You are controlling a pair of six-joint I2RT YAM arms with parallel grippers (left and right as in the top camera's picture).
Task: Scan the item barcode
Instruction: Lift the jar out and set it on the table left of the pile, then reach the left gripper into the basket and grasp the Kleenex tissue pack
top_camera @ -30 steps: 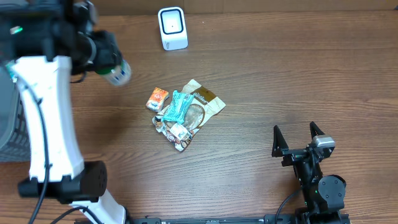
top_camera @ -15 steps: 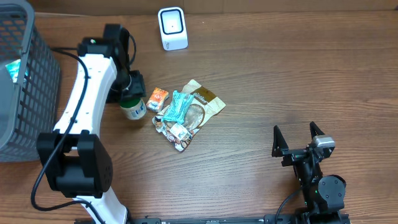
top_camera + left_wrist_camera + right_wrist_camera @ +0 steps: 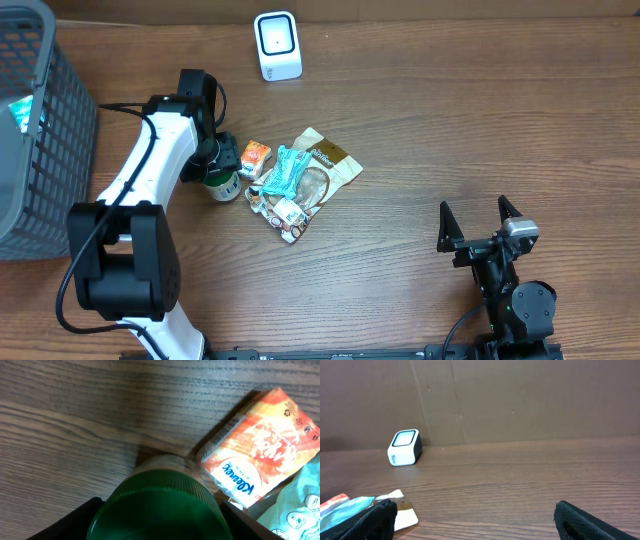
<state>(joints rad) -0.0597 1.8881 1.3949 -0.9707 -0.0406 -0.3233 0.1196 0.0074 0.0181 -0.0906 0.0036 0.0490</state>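
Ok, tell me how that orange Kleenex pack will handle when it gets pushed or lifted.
The Kleenex pack lies flat, so it would probably slide rather than roll or tip. Its glossy film wrapper looks slick and likely squashes under a pinch. It sits against the teal packet, which a push might drag along.

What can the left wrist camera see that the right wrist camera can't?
Only the left wrist camera shows the green-lidded bottle, very close up, between the opening fingers of the left gripper. Only the right wrist camera shows the white scanner, the brown wall behind it and the right gripper, which is open. Both show the wooden table, the orange tissue pack and the teal packet. In the right wrist view those two just peek in at the lower left corner.
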